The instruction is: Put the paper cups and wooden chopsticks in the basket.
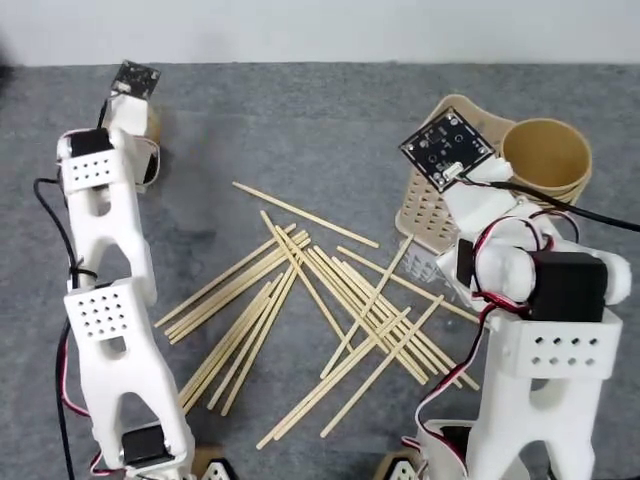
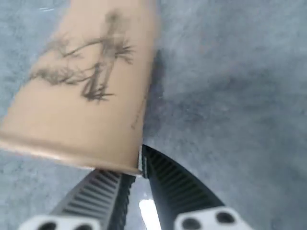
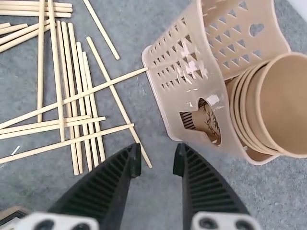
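Note:
A tan paper cup (image 2: 91,91) with a tree drawing lies at the table's far left corner, and a sliver of that cup (image 1: 152,126) shows beside the left arm. My left gripper (image 2: 140,165) is shut on the cup's rim, one finger on each side of the wall. Several wooden chopsticks (image 1: 300,300) lie scattered mid-table. The beige basket (image 1: 425,215) stands far right and holds stacked paper cups (image 1: 547,155). My right gripper (image 3: 155,160) hovers open over bare cloth, just short of the basket (image 3: 177,72) and its cups (image 3: 278,105), to one side of the chopsticks (image 3: 67,96).
Grey cloth covers the table (image 1: 330,120), with bare room along the far side between the two arms. One chopstick (image 3: 120,79) leans against the basket's corner. Both white arm bases stand at the near edge.

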